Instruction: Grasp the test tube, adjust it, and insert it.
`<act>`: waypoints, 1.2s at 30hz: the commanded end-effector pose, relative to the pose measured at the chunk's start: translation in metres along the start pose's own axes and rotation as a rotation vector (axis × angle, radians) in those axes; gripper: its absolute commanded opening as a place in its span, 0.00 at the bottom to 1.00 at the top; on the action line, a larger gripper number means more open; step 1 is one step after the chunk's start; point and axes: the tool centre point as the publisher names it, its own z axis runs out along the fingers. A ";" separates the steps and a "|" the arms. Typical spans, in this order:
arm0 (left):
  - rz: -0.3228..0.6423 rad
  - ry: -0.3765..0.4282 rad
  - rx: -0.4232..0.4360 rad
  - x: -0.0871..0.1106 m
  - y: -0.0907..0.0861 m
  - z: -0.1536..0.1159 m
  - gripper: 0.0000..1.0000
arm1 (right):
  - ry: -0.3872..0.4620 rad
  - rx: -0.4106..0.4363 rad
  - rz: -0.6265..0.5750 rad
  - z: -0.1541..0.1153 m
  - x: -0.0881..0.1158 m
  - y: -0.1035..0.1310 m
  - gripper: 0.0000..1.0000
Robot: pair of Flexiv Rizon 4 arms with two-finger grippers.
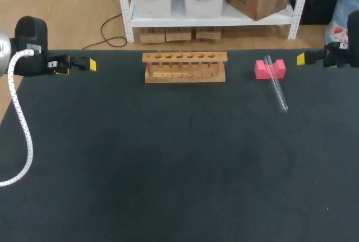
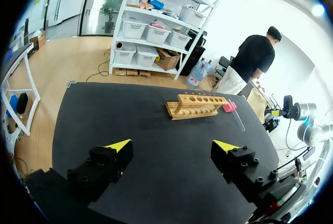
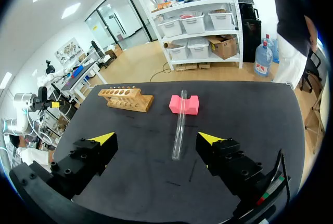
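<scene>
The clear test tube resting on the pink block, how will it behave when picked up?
The clear round test tube looks smooth, so it may slip, and could roll once off the pink notched block. It seems thin and hollow: probably light, possibly fragile.

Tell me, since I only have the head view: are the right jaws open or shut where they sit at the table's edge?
Observer: Open. The right wrist view shows the right jaws wide apart with nothing between them.
Operator: And is the test tube seated in the pink block, or just leaning against it?
Observer: Seated. In the right wrist view the test tube lies through the notch in the top of the pink block, and its nearer end rests on the table ahead of the jaws.
</scene>
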 end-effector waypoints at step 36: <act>0.514 -0.024 0.542 -0.062 0.030 0.020 1.00 | 0.000 0.006 0.000 -0.001 0.000 0.001 1.00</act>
